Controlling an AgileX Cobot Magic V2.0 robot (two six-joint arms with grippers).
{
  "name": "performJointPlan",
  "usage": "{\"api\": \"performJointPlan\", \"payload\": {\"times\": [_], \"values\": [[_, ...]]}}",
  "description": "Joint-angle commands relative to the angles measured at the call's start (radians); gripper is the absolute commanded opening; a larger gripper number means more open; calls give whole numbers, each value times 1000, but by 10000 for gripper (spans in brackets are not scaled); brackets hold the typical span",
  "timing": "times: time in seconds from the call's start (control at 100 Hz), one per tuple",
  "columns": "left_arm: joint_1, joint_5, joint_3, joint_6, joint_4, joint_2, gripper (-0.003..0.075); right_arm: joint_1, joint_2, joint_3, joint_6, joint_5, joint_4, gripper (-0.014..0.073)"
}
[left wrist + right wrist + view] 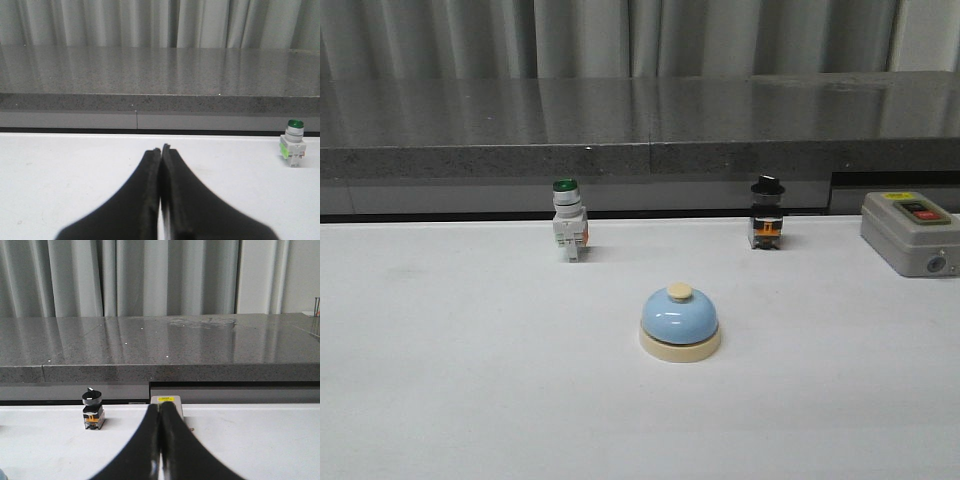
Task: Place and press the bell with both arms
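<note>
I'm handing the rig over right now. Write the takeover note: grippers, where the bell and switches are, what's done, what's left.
Left gripper: shut, holding nothing, well above the white table.
Right gripper: shut, holding nothing.
Neither arm shows in the front view.
Bell: upright on the table near the centre, untouched.
Behind it: green-capped switch to the left, black-capped switch to the right, grey control box at far right.
Done: nothing evident.
Left: place the bell and press its button.

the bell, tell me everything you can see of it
The bell is a small glossy light-blue dome on a round cream base, with a cream button on top. It stands upright near the middle of the white table, nearer the camera than both switches. Nothing touches it but the table; no pincer is near it.
</note>
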Motion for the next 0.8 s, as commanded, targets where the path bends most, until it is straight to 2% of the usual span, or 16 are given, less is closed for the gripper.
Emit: {"api": "performJointPlan", "payload": {"times": [0.0, 0.79], "values": [[1, -164, 29, -35, 22, -30, -20, -5, -18, -14, -2, -84, -11, -60], [1, -138, 43, -35, 55, -30, -20, -5, -18, -14, -2, -84, -11, -60]]}}
